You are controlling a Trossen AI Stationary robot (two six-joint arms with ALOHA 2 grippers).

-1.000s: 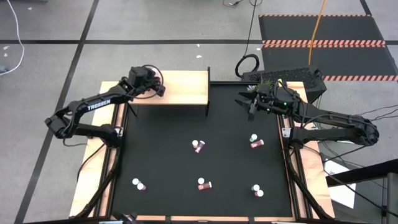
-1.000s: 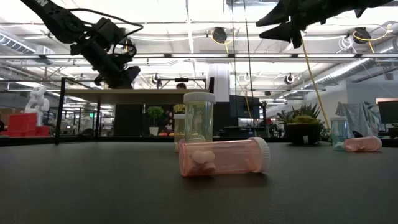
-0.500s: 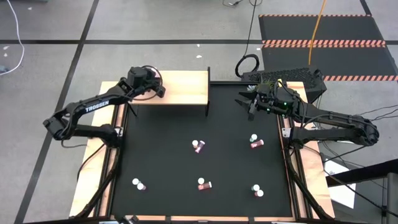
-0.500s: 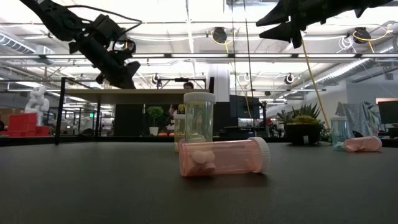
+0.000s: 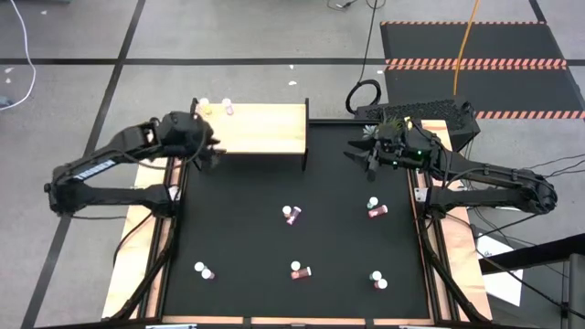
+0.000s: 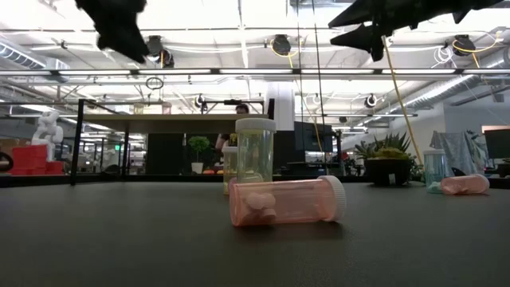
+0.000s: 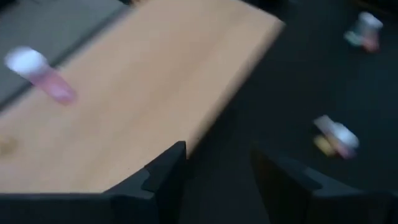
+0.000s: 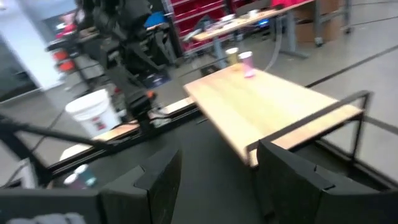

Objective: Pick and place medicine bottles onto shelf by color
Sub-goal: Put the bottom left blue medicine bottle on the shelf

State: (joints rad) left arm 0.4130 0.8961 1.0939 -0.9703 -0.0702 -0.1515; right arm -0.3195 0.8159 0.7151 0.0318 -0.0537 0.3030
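The light-wood shelf stands at the table's far left. Two small white-capped bottles, one yellowish and one pink, stand on its far left corner; the pink one shows in the left wrist view. My left gripper is open and empty, just off the shelf's near left corner. My right gripper is open and empty, high above the mat's far right. Several bottles are scattered on the black mat; a pink one lies on its side.
More bottles sit on the mat at the right, near left, near middle and near right. A small potted plant stands at the far right. Wooden side rails border the mat.
My left gripper has drawn back from over the shelf's far left corner toward the table's left and near side, and has risen. The two bottles on that corner, hidden under it before, now show.
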